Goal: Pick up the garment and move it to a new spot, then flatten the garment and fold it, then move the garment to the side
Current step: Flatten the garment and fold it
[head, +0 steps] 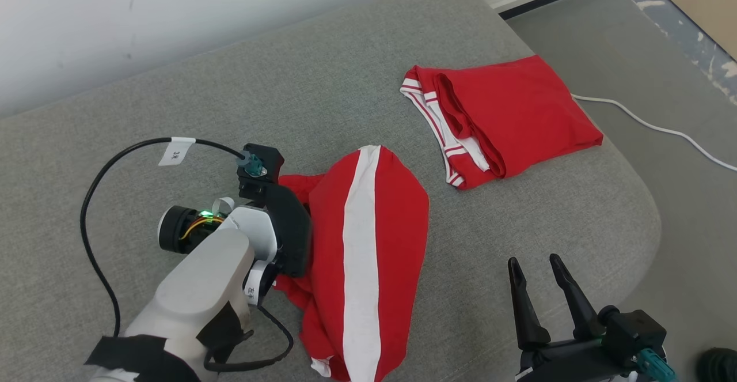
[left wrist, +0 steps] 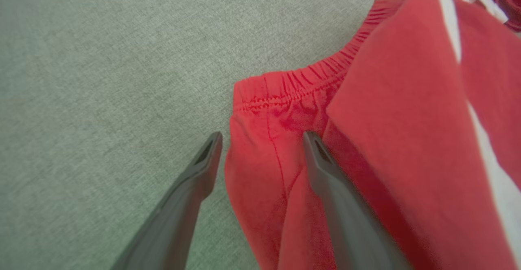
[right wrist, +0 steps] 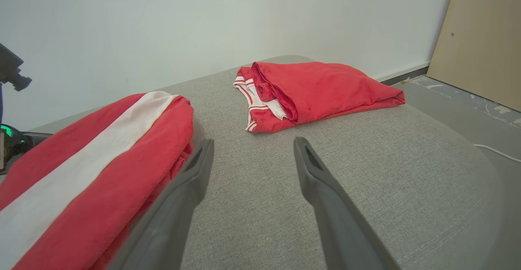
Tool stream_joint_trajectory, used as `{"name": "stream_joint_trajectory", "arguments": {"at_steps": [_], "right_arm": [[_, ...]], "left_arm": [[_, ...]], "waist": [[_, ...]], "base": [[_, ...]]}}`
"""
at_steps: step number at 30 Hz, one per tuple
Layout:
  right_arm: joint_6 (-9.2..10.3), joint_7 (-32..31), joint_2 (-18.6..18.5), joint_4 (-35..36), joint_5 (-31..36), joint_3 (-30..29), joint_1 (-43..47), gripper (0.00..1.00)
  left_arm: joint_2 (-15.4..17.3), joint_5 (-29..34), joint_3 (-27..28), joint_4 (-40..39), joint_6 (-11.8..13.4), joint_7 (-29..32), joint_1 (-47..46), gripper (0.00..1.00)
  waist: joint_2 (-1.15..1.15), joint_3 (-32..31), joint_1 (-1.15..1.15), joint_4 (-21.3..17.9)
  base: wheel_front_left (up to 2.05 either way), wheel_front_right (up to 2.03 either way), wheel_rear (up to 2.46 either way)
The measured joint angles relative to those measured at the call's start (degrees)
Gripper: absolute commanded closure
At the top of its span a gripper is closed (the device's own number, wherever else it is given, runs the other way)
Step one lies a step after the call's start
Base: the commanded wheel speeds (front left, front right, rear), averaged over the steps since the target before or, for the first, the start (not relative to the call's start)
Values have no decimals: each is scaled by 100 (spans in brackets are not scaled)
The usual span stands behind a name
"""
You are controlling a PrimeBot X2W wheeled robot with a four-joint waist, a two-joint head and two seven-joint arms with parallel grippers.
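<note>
A red garment (head: 391, 220) with a broad white stripe lies loosely bunched at the front middle of the grey cushion (head: 230, 111). My left gripper (left wrist: 262, 139) is open at the garment's (left wrist: 407, 119) elastic waistband corner, one finger over the bare cushion, the other over red cloth. In the head view the left wrist (head: 282, 226) sits against the garment's left edge and hides the fingers. My right gripper (head: 532, 264) stands open and empty to the right of the garment (right wrist: 93, 160), above bare cushion (right wrist: 252, 143).
A second red garment (head: 518, 111) with white-striped trim lies folded at the cushion's far right (right wrist: 325, 86). The cushion's rounded edge drops to grey floor on the right, where a white cable (head: 650, 125) runs. A black cable (head: 92, 197) loops off my left arm.
</note>
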State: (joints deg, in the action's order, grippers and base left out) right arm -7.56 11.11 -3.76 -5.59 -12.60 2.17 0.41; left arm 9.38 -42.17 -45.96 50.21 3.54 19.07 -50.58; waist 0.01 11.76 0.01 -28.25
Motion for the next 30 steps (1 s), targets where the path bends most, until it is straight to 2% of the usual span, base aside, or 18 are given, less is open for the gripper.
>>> {"name": "stream_joint_trajectory", "arguments": {"at_steps": [2, 3, 4, 5, 11, 15, 21, 24, 27, 30], "right_arm": [[0, -4, 1, -2, 3, 2, -1, 0], [0, -8, 4, -2, 7, 11, -7, 0], [0, -14, 9, -7, 11, 24, -21, 0], [0, -30, 10, -9, 12, 51, -41, 0], [0, -48, 9, 1, 45, 86, -81, 0], [0, -48, -7, 4, 45, 21, -68, 0], [0, -101, -8, 56, 86, 22, -31, 0], [0, -140, -35, 69, 100, 11, -22, 0], [0, -163, -71, 80, 101, -23, -5, 0], [0, -208, -84, 111, 102, -56, 78, 0]], "left_arm": [[-57, 9, -22, 142, -37, 2, -67, 0], [-99, -16, -11, 201, -83, 21, -85, 8], [-143, -60, -1, 249, -162, 20, -90, 8], [-189, -99, 16, 278, -244, 11, -92, 100], [-344, -138, 56, 464, -414, -420, -191, 100], [-467, -148, 158, 425, -530, -1174, -454, 100], [-609, -401, 369, -27, -717, -2078, -829, 100], [-637, -722, 515, -461, -804, -2485, -978, 100], [-645, -1040, 494, -991, -731, -2844, -1012, 100], [-654, -1214, 533, -1244, -447, -3023, -979, 100]], "waist": [[0, 33, 0, -15], [0, 36, 0, -10], [0, 34, 0, 0], [0, 29, 0, 10], [0, 7, -1, 82], [0, -4, -1, 210], [0, -93, -1, 444], [0, -180, -1, 578], [-1, -285, -1, 719], [-1, -377, -2, 896]], "base": [[0, 0, 0], [0, 0, 0], [0, 0, 0], [0, 0, 0], [0, 0, 0], [0, 0, 0], [0, 0, 0], [0, 0, 0], [0, 0, 0], [0, 0, 0]]}}
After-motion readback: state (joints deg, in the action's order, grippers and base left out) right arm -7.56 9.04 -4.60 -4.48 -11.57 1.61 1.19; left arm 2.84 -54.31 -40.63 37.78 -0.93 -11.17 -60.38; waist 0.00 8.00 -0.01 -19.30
